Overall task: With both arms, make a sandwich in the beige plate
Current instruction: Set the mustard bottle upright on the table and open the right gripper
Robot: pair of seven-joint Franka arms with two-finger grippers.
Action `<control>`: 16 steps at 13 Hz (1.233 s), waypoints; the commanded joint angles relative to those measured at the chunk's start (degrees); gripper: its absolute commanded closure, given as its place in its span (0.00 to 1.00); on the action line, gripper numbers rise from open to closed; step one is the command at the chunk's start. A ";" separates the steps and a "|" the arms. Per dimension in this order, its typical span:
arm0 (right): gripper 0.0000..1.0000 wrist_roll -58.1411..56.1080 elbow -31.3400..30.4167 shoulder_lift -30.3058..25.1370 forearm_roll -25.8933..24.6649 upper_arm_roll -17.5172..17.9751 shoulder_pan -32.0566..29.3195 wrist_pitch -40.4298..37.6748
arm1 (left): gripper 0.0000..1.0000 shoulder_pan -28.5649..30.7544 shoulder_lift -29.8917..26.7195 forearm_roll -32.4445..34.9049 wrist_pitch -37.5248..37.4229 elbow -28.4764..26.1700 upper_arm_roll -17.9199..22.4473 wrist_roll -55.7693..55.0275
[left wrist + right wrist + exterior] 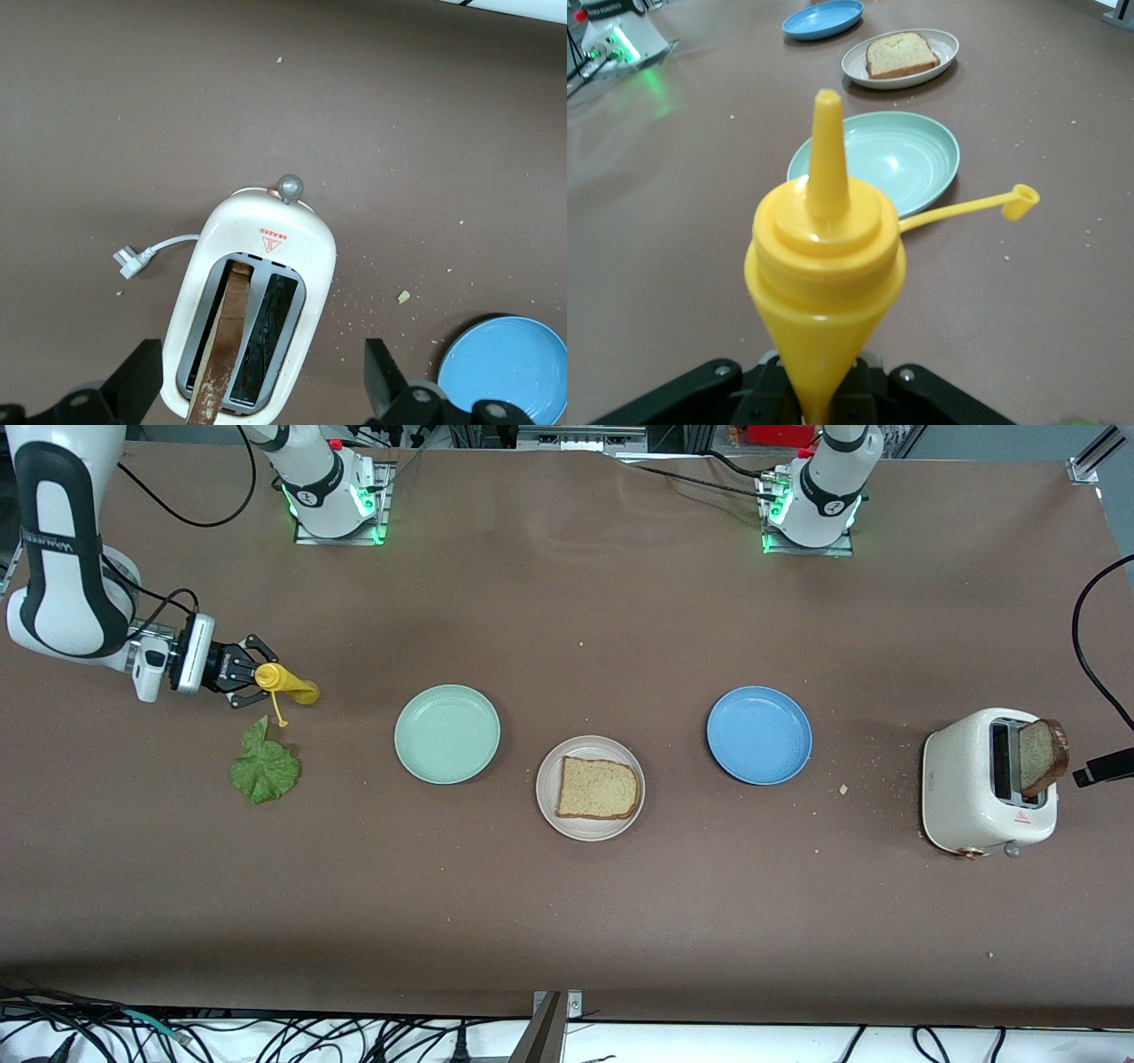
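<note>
While the right gripper (pixel 251 677) clamps a glossy yellow squeeze bottle (pixel 285 683) roughly upright, nozzle pointing up, off to one side of the beige plate (pixel 590 788) and its porous bread slice (pixel 597 788), the left gripper (pixel 266 390) hangs wide open, empty, over the smooth cream toaster (pixel 985 784) holding upright toast (pixel 1042 755); crinkled lettuce (pixel 265 765) lies near the right arm.

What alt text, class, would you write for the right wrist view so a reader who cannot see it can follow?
The right end effector is shut on a yellow squeeze bottle, nozzle uncapped with the cap hanging by its strap. Past it on the brown table sit a mint-green plate, a beige plate holding one bread slice, and a blue plate.
</note>
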 commanded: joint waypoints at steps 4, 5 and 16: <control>1.00 -8.61 1.05 8.33 8.96 0.43 -0.01 -4.56 | 0.00 0.16 -0.37 1.34 0.47 -0.23 -0.54 0.87; 1.00 -9.93 1.05 9.91 10.63 0.43 -0.09 -6.05 | 0.00 0.16 -0.37 1.34 0.47 -0.23 -0.54 0.87; 0.50 -6.08 2.80 11.16 10.48 -0.35 -0.71 -6.25 | 0.00 0.08 -0.37 1.25 0.64 -0.23 -0.54 0.87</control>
